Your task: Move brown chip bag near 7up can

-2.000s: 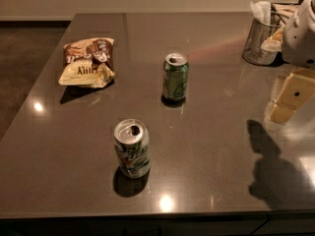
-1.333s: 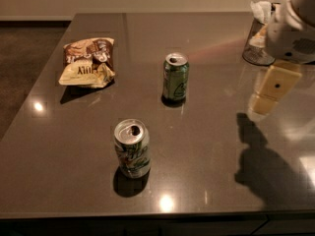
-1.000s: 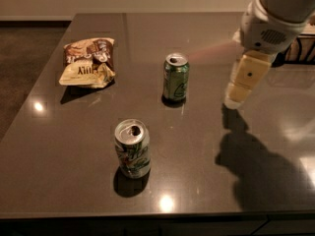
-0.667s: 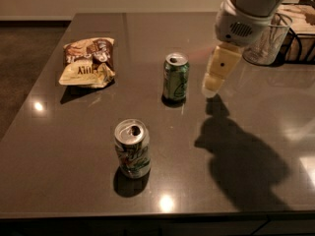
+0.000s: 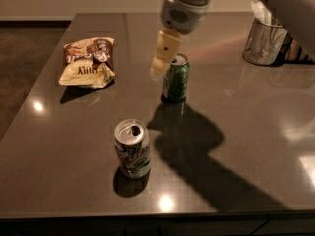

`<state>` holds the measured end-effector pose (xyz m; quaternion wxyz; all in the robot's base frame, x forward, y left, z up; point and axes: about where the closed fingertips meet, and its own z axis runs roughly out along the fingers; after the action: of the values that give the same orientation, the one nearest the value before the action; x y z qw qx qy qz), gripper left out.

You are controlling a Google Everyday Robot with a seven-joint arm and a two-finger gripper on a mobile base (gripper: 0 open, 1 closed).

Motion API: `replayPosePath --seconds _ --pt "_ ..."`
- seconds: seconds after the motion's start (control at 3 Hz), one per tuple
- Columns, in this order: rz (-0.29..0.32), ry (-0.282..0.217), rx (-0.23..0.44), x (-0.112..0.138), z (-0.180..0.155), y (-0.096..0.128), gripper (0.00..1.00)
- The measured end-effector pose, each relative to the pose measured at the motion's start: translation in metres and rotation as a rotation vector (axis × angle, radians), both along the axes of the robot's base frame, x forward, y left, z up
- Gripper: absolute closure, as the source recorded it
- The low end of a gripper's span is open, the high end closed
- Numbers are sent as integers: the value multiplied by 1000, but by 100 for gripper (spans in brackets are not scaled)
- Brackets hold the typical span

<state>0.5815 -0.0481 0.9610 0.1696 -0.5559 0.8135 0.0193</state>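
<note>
The brown chip bag (image 5: 88,61) lies flat at the far left of the dark table, brown half at the back, cream half toward me. The 7up can (image 5: 132,149) stands upright near the front, silver-white with green lettering and an open top. My gripper (image 5: 161,59) hangs from the arm above the table's middle, just left of a dark green can (image 5: 175,77) and right of the bag. It holds nothing that I can see.
A wire mesh cup (image 5: 263,41) with items stands at the back right. The arm's shadow falls across the table (image 5: 246,132) right of the 7up can. The table's front edge runs along the bottom; dark floor lies to the left.
The arm has swung from the right edge leftward across the table, and the gripper now hangs beside the dark green can. The bag and both cans have not moved.
</note>
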Motion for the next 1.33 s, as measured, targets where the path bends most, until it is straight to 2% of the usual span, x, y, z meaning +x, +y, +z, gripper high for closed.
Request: replayPosePath --seconds 0.67,1.0,1.33 --pt "-15 -4 36 42 -9 102 0" --pt "-42 11 42 69 -23 139 0" --pt "-70 54 41 92 -52 169 0"
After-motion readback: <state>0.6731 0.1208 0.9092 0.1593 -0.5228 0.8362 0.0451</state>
